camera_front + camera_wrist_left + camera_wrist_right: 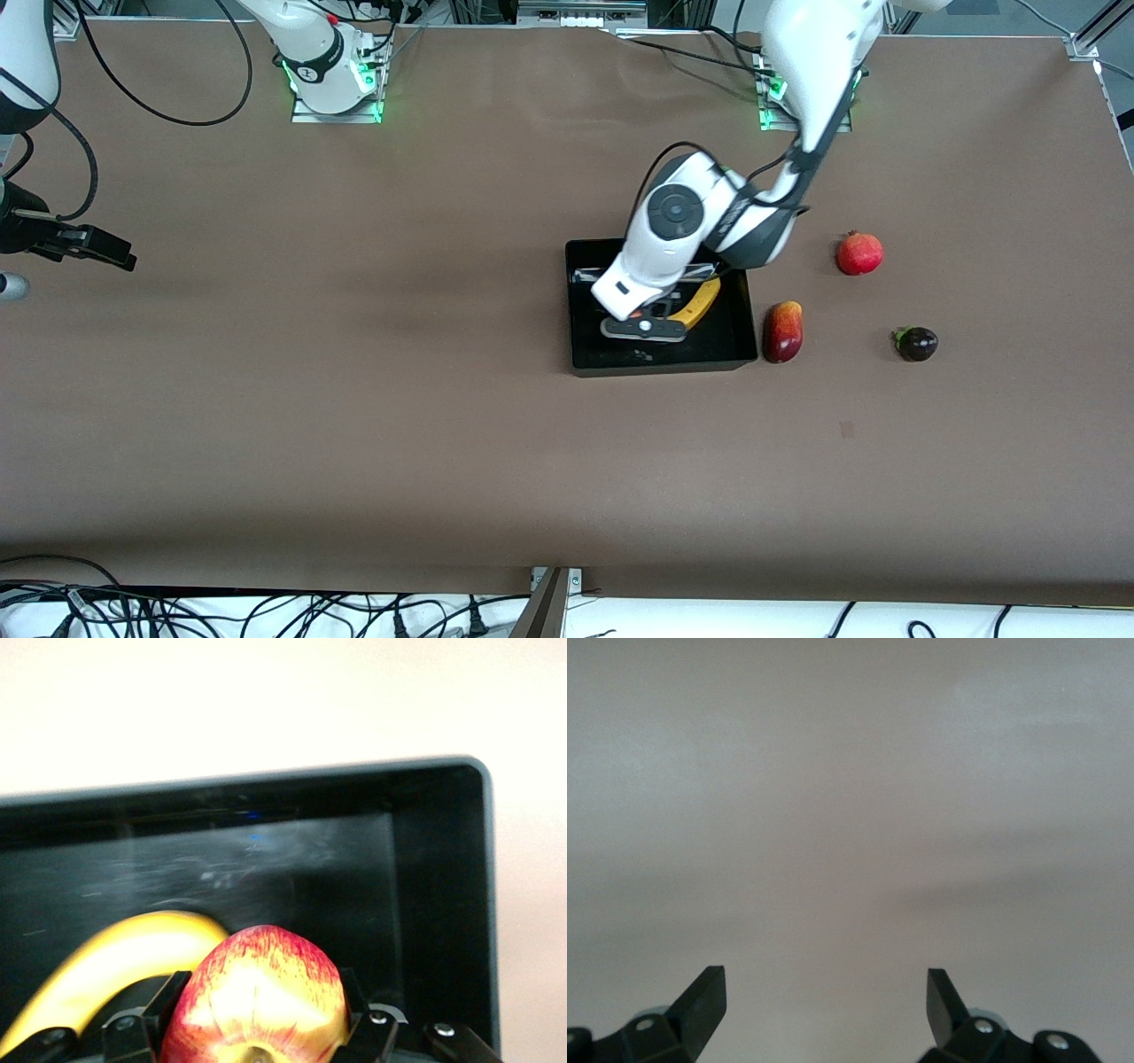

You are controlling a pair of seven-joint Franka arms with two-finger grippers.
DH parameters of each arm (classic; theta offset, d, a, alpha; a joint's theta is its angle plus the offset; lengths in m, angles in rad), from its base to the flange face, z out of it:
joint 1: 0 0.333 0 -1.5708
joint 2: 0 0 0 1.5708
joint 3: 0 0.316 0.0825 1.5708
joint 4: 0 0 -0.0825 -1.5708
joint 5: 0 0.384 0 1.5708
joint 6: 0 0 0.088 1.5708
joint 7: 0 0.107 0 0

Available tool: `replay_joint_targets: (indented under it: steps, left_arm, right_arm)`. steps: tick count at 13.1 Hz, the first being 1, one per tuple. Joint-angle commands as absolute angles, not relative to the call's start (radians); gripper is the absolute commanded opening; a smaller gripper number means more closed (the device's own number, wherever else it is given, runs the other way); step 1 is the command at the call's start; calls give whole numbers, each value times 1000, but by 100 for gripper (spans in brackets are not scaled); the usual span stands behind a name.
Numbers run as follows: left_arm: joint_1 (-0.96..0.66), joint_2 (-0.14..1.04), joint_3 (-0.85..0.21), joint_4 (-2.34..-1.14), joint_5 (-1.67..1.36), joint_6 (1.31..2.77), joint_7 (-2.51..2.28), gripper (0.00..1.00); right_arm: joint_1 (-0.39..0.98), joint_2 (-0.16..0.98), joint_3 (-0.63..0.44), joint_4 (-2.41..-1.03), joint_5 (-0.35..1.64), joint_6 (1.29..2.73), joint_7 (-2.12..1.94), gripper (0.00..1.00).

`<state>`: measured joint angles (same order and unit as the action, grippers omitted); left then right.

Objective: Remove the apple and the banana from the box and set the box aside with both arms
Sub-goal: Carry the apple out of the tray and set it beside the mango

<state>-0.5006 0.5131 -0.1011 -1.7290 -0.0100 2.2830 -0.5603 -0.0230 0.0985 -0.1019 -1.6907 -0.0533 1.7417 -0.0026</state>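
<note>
Gripping apple [257,997] over box [740,306]: left jaws | spread, waiting: right jaws

A round red pomegranate [859,253] with a crown tip is seen on the brown table [354,425], toward the left arm's end. An oblong dark-red mango [783,331] is laid nearer the front camera than the pomegranate. A small dark purple fruit [916,344] with a green stem is set well apart from both.
</note>
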Motion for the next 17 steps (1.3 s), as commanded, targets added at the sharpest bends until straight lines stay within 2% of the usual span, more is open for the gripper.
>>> replay_joint_targets:
  steps: [1,5,7,11,13,17]
  left_arm:
    - [-350,324,-115,-1877,6,2229,-345,0]
    - [-108,177,-118,-2055,5,2220,71,0]
    - [-5,163,-109,-2120,8,2230,226,0]
    - [87,224,-97,-2210,9,2388,298,0]
    - [94,290,-97,-2221,8,2471,279,0]
    - [91,390,-97,-2220,6,2533,236,0]
  right_arm:
    - [-21,103,-104,-1683,-52,1744,-11,100]
    - [-17,104,-101,-1683,-58,1750,-2,100]
    - [-17,106,-101,-1683,-57,1752,2,100]
    - [-17,101,-101,-1686,-61,1740,-11,100]
    - [-17,101,-104,-1684,-57,1727,-12,100]
    - [-17,97,-104,-1683,-52,1727,-11,100]
